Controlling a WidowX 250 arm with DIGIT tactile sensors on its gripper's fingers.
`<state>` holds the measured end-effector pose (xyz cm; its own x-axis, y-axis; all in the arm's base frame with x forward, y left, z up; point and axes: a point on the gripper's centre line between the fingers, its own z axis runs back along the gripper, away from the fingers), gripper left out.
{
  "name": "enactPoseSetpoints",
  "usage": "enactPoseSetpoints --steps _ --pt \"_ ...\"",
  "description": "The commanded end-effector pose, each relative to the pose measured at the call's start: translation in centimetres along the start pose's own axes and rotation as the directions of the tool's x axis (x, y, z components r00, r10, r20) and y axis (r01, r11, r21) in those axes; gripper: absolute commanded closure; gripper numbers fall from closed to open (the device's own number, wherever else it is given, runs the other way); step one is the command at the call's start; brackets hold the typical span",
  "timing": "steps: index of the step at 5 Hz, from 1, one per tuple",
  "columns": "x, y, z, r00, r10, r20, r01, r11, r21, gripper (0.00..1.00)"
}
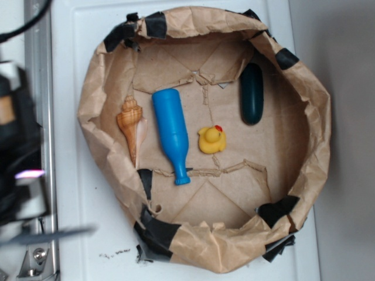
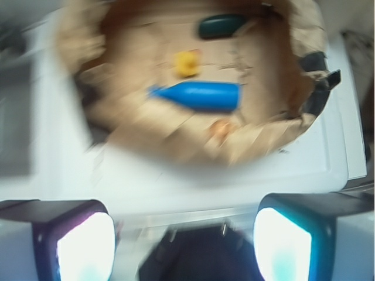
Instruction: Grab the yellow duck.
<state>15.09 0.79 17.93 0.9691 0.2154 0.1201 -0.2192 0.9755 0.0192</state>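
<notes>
Small yellow rubber duck (image 1: 211, 140), right of blue plastic bottle (image 1: 171, 132): likely light, squashy; grip body sides; jaws open, empty.

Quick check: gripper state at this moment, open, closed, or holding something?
Gripper: open, fingers wide apart, holding nothing; the yellow duck lies untouched in the paper-lined bowl.

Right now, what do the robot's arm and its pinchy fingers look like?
In the wrist view the gripper has two chunky fingers with black casings and glowing whitish pads, tinged purple on one and teal on the other. Between them sits a dark, blurry body. In the exterior view, the arm is a blurred black shape at the left edge, with a dark cable above.
</notes>
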Motion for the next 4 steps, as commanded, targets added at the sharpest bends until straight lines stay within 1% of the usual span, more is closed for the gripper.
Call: enactPoseSetpoints --steps 1,2,3,4 --pt "6.0 1.6 -3.5 0.997 0.072 0.032 -0.071 0.997 -0.012 0.00" --pt "8.1 2.3 -6.1 0.999 0.039 0.017 -0.039 0.999 0.015 0.00" --pt "9.2 2.6 -9.5 1.000 -0.002 0.014 0.002 1.000 0.011 0.00" --pt "10.4 1.1 -11.6 0.997 -0.062 0.042 0.062 0.998 -0.018 0.00"
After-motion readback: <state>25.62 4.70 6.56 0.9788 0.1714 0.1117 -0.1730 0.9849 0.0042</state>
